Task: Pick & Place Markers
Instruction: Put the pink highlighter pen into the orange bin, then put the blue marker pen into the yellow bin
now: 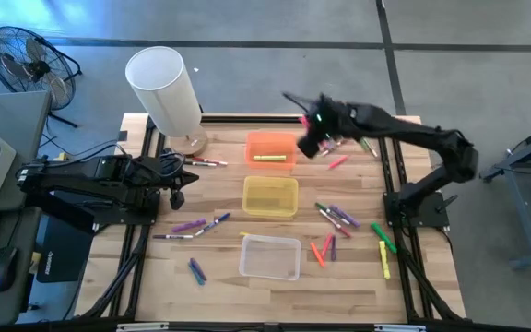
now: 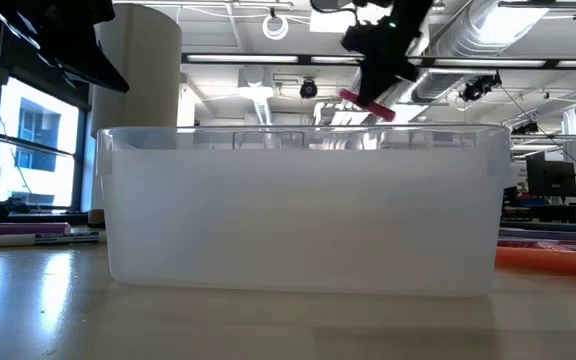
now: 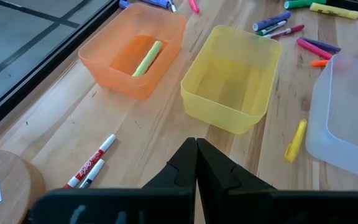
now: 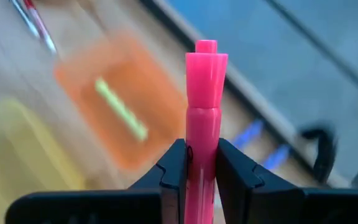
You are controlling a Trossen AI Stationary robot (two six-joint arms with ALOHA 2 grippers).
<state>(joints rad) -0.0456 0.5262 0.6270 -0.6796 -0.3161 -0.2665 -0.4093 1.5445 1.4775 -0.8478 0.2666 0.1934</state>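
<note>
Right gripper [image 4: 201, 165] clamps a pink marker [image 4: 202, 112] upright between its fingers, raised beside the orange bin [image 1: 270, 148]. Marker's lower end is hidden. Left gripper [image 3: 196, 165] closed, empty.

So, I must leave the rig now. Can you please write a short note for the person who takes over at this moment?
Right gripper: shut on a pink marker, raised beside the orange bin.
Left gripper: shut, empty, waiting at the table's left.
Done: one yellow-green marker lies in the orange bin.
Yellow bin and clear bin hold nothing.
Left: place the pink marker; many loose markers remain on the table, both sides.
</note>
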